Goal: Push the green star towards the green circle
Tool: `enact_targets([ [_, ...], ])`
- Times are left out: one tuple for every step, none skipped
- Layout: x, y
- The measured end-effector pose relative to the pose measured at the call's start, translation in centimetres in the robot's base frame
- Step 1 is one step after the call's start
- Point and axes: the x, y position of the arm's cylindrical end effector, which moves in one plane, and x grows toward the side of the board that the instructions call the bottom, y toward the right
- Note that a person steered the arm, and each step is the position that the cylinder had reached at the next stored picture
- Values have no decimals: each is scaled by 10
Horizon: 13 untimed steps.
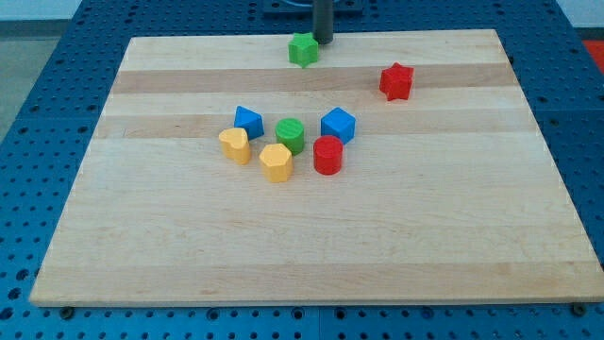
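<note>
The green star [303,49] lies near the top edge of the wooden board, a little left of the middle. My tip [323,41] stands just to the star's upper right, touching or nearly touching it. The green circle [291,135] sits in the cluster at the board's middle, well below the star.
Around the green circle lie a blue triangle [248,121], a blue cube [338,125], a red cylinder [327,155], a yellow hexagon [276,161] and a yellow heart [235,145]. A red star [396,81] lies at the upper right. The wooden board [453,236] rests on a blue pegboard table.
</note>
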Motion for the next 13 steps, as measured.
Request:
enact_targets([
  [1,-5],
  [1,-14],
  [7,-18],
  [20,-18],
  [36,-18],
  [51,-24],
  [69,-33],
  [88,-42],
  [104,-47],
  [111,-47],
  [108,-47],
  [94,-57],
  [93,-78],
])
